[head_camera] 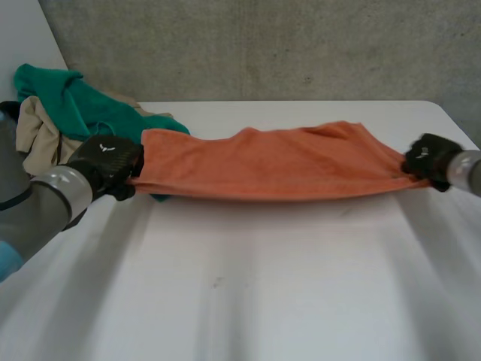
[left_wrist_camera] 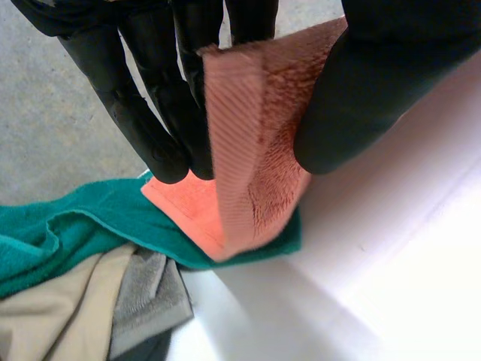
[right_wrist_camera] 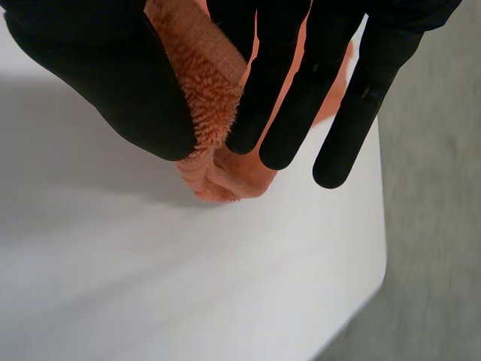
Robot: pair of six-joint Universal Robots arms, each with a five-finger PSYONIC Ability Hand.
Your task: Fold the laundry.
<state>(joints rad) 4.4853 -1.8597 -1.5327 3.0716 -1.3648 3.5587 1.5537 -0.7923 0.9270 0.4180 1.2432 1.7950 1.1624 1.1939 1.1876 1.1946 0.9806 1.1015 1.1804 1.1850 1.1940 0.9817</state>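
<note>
A: The left hand pinches one end of the orange towel between its thumb and straight fingers. Its wrist view shows a folded hem edge clamped there.

B: And the right hand?

A: It does the same at the opposite end, thumb against fingers with a bunched corner of terry caught between them. A little of the cloth hangs just below the fingertips.

B: So where is the towel?

A: It is stretched between the two hands across the far half of the white table, and looks doubled lengthwise. I cannot tell whether its middle rests on the surface. Its left end lies over a green towel in the heap at the far left corner, next to a beige cloth and a grey cloth.

B: How will it handle?

A: I'd judge it light, soft and limp. The pile looks grippy, so slipping seems unlikely, but it will droop wherever it is unsupported. Best to hold it at the hems or corners, with both layers together. A bunched pinch like the right one may leave that end uneven once laid down.
</note>
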